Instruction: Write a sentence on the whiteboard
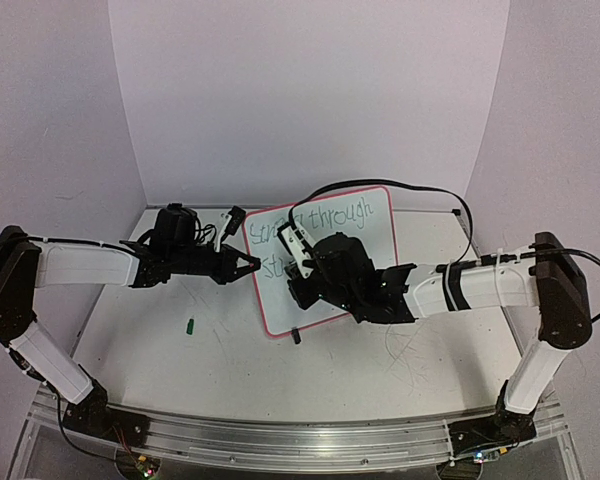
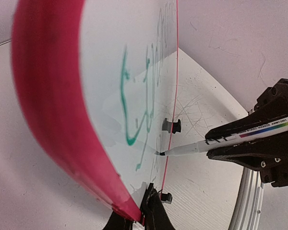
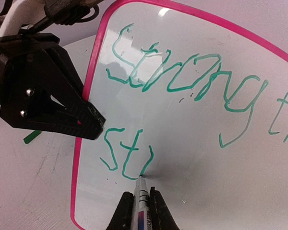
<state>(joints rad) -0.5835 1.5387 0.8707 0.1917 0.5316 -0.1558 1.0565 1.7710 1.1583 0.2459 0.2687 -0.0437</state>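
Looking down at the whiteboard (image 1: 365, 262) sitting mid-table, turned a bit askew. Can't tell if its left edge is lifted off the table (image 1: 230, 370) or not.

Got the left arm (image 1: 85, 265) laid out low and nearly level, coming in from the left side. Got the left gripper (image 1: 248, 265) clenched on the pink rim at the board's left edge, pinched right over it in its own wrist view.

Pretty much the mirror pose for the right arm (image 1: 490, 285): upper link standing up from the base, forearm running level toward the middle, wrist bent down over the board. Got the right gripper (image 3: 141, 211) squeezed tight on a marker (image 3: 141, 189), tip down and touching the white surface.

Reading the sentence (image 3: 182, 81) so far in green: "Strong through" up top, then just "St" plus one more stroke below, with the marker tip planted at the foot of that last stroke.

Also spotting a small green bit (image 1: 191, 325) lying on the table front-left of the board, well apart from both grippers.
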